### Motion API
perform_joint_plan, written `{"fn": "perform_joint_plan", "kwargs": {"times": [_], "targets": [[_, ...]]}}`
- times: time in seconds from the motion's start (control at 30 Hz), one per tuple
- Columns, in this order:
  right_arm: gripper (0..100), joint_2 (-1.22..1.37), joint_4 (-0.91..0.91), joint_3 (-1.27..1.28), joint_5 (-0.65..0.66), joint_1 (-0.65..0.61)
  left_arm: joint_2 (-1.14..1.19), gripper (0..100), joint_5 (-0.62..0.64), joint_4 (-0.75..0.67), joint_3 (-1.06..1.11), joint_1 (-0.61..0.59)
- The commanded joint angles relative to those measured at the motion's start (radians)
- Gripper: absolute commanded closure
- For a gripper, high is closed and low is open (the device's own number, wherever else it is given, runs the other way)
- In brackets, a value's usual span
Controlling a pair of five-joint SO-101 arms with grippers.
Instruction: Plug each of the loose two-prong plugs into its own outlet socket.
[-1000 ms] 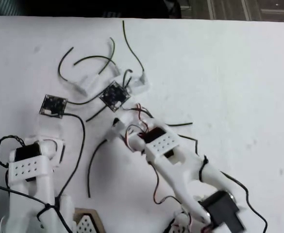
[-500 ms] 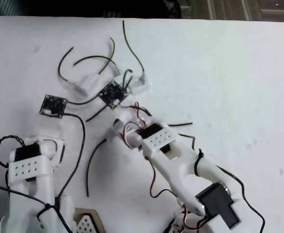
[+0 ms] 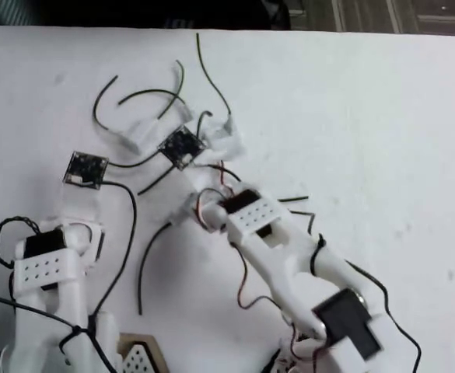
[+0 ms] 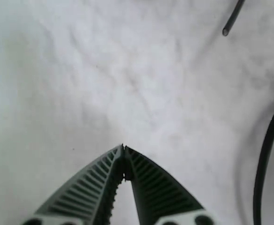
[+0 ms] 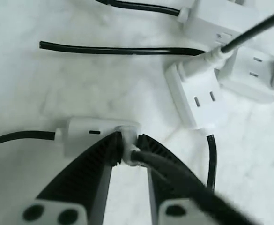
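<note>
Matt white tabletop (image 4: 80,70), smooth white plastic plug (image 5: 87,133) and outlet socket (image 5: 197,98), sleek black cord (image 5: 122,49), ribbed dark plastic fingers (image 4: 94,183) on the left gripper (image 4: 123,151)

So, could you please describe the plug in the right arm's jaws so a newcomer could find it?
On the white table, follow the right arm to its tip. A small white rectangular plug with a black cord sits clamped in its jaws; the white socket blocks nearby lie ungripped and show paired slots.
</note>
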Motion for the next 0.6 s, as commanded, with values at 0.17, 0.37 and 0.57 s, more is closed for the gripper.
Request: {"fn": "perform_joint_plan", "kwargs": {"times": [0.17,0.37,0.57], "targets": [[98.1,0.124,0.185,-0.123,0.005,0.012,-0.024,98,-0.008,-0.011,0.003,-0.004],[98.1,0.124,0.12,-0.184,0.005,0.09,-0.024,97,-0.009,-0.015,0.003,-0.004],[87.5,0.124,0.191,-0.295,-0.003,0.18,-0.024,97,-0.009,-0.017,0.003,-0.004]]}}
